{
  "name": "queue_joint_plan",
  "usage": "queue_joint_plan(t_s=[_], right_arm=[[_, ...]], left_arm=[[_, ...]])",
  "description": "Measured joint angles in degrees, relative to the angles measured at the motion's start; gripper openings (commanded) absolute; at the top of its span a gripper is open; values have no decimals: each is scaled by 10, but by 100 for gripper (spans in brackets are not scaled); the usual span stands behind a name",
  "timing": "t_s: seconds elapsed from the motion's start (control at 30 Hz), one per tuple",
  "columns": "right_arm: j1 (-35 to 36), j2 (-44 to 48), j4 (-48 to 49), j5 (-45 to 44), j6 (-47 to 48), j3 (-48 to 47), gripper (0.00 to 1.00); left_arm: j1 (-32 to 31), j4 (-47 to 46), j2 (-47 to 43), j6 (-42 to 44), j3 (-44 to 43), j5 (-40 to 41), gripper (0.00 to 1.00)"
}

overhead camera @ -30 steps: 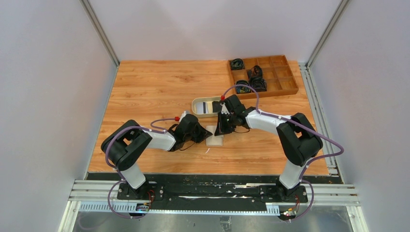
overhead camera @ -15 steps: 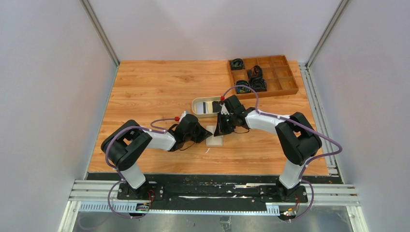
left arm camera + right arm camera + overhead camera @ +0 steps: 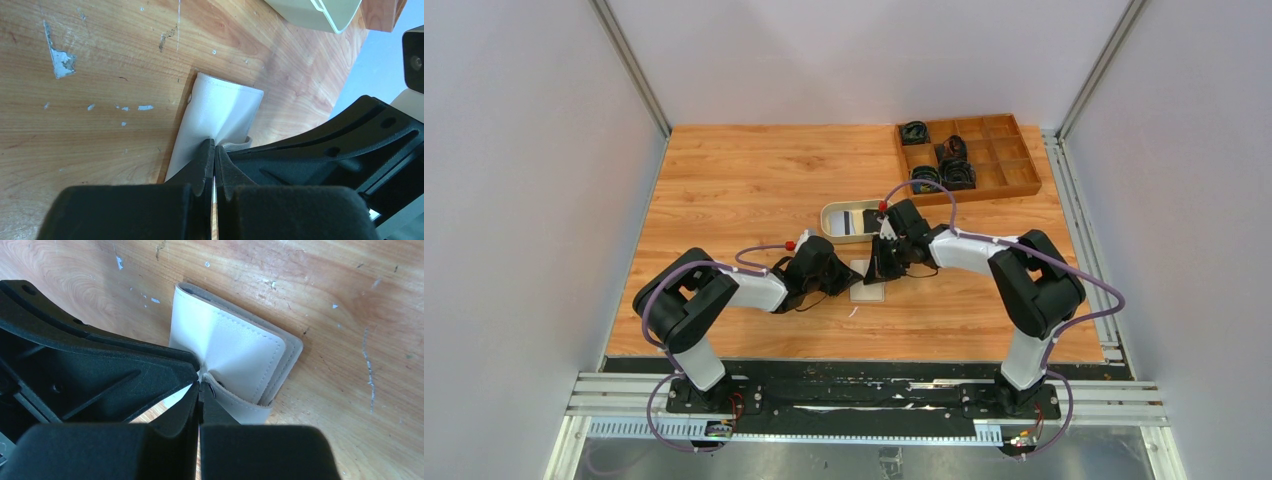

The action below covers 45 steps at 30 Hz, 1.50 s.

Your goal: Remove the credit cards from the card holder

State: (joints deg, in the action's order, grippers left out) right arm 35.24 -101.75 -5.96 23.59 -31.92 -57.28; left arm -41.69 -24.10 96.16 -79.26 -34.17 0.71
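Your card holder [image 3: 869,281] lies folded shut on the worktop [image 3: 754,180], near its middle, just in front of an oval beige tray [image 3: 825,222]. Both of your arms meet over it. Your left gripper [image 3: 214,150] has its jaws pinched together on the cream cover, which puckers at the tips. Your right gripper [image 3: 200,386] has its jaws clamped on the same cover, beside the snap tab [image 3: 242,409].
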Motion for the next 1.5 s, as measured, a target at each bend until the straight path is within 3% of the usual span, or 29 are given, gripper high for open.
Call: queue_joint_plan(t_s=[0.5,1.07,1.5], right_arm=[[-14,-9,24,35,1,10,0],[-86,-90,216,251,-46,56,0],[-96,-90,274,255,-62,88,0]], left_arm=[[0,0,0,0,0,0,0],[7,8,0,0,-4,10,0],[7,22,2,2,-13,10,0]])
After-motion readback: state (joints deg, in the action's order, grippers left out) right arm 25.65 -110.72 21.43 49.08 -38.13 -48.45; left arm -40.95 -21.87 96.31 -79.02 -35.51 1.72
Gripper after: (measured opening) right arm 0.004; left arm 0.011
